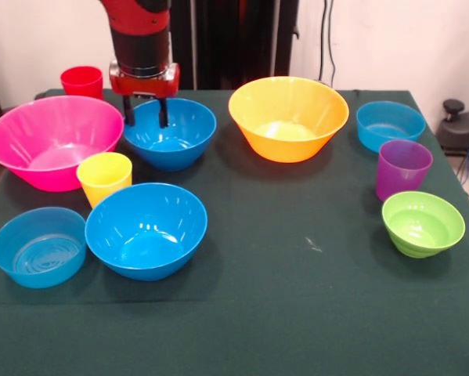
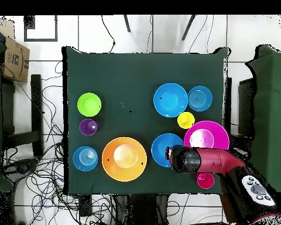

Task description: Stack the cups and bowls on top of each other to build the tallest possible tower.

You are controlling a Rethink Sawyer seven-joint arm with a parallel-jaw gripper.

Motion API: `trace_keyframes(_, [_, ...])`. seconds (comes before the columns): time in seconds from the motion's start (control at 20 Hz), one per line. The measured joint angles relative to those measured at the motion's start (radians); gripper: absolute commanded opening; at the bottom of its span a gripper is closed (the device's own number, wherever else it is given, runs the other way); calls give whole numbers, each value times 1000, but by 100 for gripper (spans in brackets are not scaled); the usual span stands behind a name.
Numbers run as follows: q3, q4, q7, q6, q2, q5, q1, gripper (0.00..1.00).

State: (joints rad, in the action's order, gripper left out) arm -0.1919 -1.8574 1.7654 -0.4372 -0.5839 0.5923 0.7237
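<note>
My gripper (image 1: pixel 146 112) is open and low over the far deep blue bowl (image 1: pixel 171 135). One finger (image 1: pixel 128 110) is at the bowl's rim and the other hangs over the bowl's inside. Seen from overhead, the arm's end (image 2: pixel 181 159) covers part of this bowl (image 2: pixel 161 149). Every piece stands alone on the cloth, so no tower shows. The pink bowl (image 1: pixel 52 141), red cup (image 1: pixel 82 81), yellow cup (image 1: pixel 105 178) and second deep blue bowl (image 1: pixel 146 229) are nearby. The yellow-orange bowl (image 1: pixel 288 117), purple cup (image 1: pixel 402 168) and green bowl (image 1: pixel 422 223) are further right.
A small light-blue bowl (image 1: pixel 38 247) stands at the front left, another (image 1: pixel 390 124) at the back right. The dark green cloth (image 1: pixel 297 298) covers the table. Cables and a cardboard box (image 2: pixel 14 58) lie on the floor around it.
</note>
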Motion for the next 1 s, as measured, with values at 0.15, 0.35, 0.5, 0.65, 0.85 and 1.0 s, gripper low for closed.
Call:
trace_keyframes(0.15, [-1, -1, 0, 6, 0, 0, 12, 100])
trace_keyframes(0.35, [-1, 0, 0, 6, 0, -4, 28, 100])
trace_keyframes(0.5, [-6, 10, 0, 2, 0, -18, 40, 100])
trace_keyframes(0.65, [-16, 35, 0, -25, 0, -40, 48, 100])
trace_keyframes(0.85, [-23, 64, 0, -59, 1, -63, 48, 100])
trace_keyframes(1.0, [-31, 93, 0, -88, 0, -81, 48, 100])
